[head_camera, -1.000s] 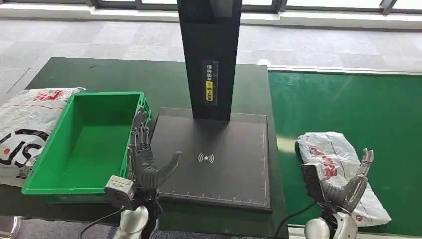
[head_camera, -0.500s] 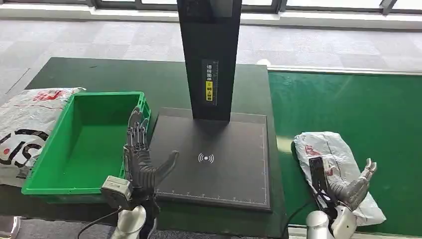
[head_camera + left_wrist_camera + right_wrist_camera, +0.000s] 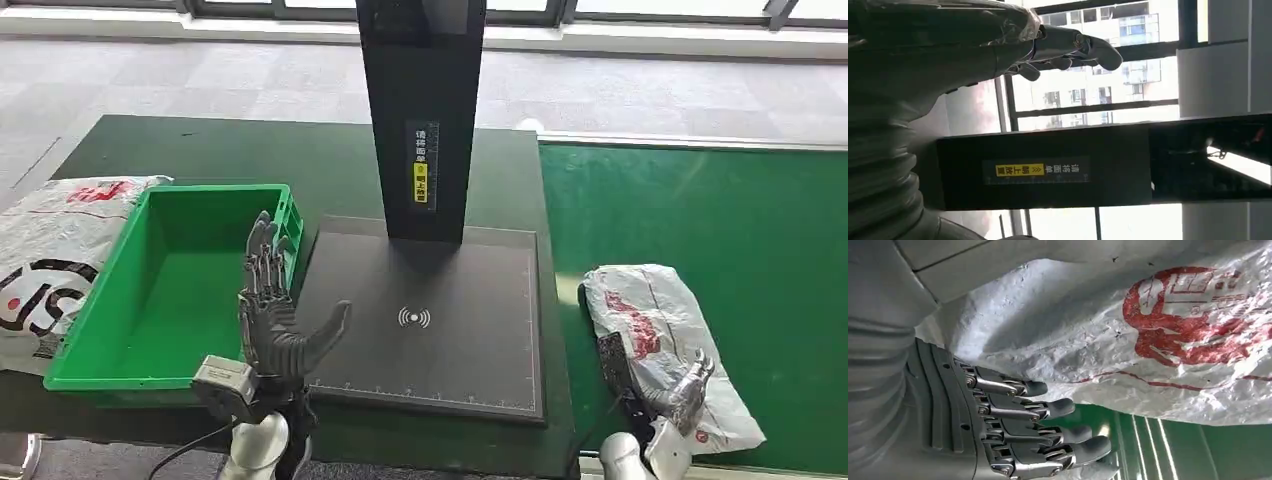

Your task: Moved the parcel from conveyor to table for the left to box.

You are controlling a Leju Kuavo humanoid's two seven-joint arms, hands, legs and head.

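Observation:
The parcel is a white crinkled plastic bag with red print, lying on the green conveyor belt near its front left edge. My right hand is low at the parcel's near end, fingers spread and holding nothing. In the right wrist view its fingers stretch out straight beside the parcel; I cannot tell whether they touch it. My left hand stands upright and open above the seam between the green box and the black scanner pad. Its thumb is bare.
A black post with a yellow label rises from the pad's far side. Another white printed bag lies left of the green box. The dark green table holds box and pad. Windows and grey floor lie beyond.
My right hand has sunk lower toward the near edge of the picture, uncovering more of the parcel. My left hand has drifted slightly left, toward the green box.

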